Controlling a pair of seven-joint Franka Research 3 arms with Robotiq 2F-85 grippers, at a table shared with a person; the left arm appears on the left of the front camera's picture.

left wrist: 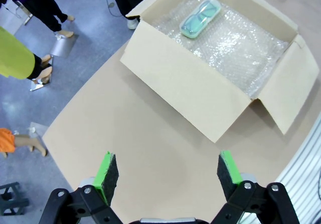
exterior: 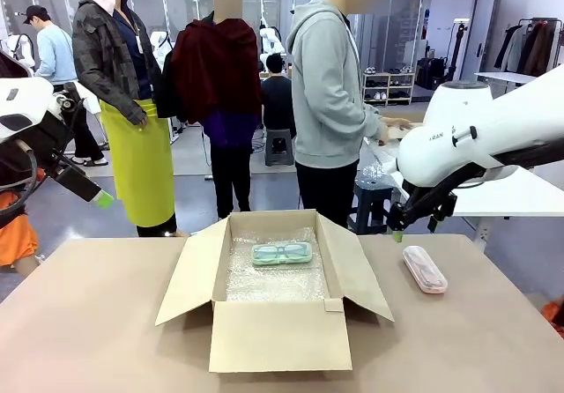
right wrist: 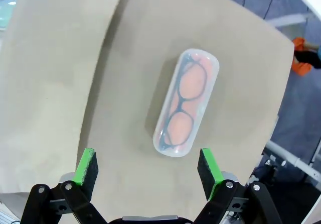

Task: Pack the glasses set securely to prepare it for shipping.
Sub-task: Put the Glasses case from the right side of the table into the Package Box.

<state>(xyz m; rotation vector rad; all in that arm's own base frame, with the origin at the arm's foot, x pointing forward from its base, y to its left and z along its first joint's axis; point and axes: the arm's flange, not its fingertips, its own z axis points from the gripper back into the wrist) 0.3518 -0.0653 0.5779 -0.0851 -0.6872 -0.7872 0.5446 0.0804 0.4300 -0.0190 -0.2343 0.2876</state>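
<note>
A mint-green glasses case (exterior: 282, 253) lies on bubble wrap inside the open cardboard box (exterior: 273, 336) at the table's middle; the left wrist view looks down on the case (left wrist: 200, 17) from above. A pinkish clear case (exterior: 425, 269) with dark frames rests on the table right of the box. My right gripper (exterior: 414, 228) hovers open just above and behind it; in the right wrist view the case (right wrist: 186, 109) lies ahead of the spread fingers (right wrist: 86, 165). My left gripper (left wrist: 168, 173) hangs open high over the table's left part, well clear of the box (left wrist: 195, 88).
The box flaps (exterior: 187, 274) stand open outward on both sides. A person in a grey hoodie (exterior: 330, 85) stands at the far side beyond the box. The table's right edge (right wrist: 281, 98) runs close to the pinkish case.
</note>
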